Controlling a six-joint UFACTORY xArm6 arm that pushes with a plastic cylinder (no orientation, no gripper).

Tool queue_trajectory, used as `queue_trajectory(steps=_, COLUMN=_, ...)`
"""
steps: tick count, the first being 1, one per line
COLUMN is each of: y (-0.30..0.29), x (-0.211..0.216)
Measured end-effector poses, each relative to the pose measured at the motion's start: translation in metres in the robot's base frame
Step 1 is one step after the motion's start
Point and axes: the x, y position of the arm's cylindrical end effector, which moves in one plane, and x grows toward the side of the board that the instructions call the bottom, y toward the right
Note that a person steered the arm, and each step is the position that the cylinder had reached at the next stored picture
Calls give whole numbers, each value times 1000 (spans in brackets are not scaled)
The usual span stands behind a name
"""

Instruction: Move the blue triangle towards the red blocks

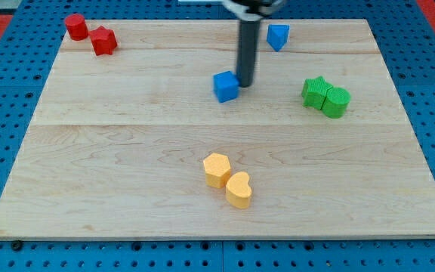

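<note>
The blue triangle [278,35] lies near the view's top, right of centre. A blue cube [226,86] sits lower, near the board's middle. My tip [245,81] stands just right of the blue cube, touching or nearly touching it, and below-left of the blue triangle. The red blocks are at the view's top left: a red cylinder [76,26] and a red star-like block [103,41] side by side.
A green star [316,91] and a green cylinder [337,102] sit together at the view's right. A yellow hexagon [217,169] and a yellow heart [239,189] lie at the bottom centre. The wooden board [127,151] rests on a blue pegboard.
</note>
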Motion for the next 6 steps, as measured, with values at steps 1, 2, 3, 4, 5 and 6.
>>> queue_trajectory(steps=1, y=-1, x=-12)
queue_trajectory(steps=2, y=91, x=-59)
queue_trajectory(steps=3, y=115, x=-104)
queue_trajectory(steps=4, y=87, x=-140)
queue_trajectory(steps=5, y=109, x=-152)
queue_trajectory(steps=6, y=111, x=-165)
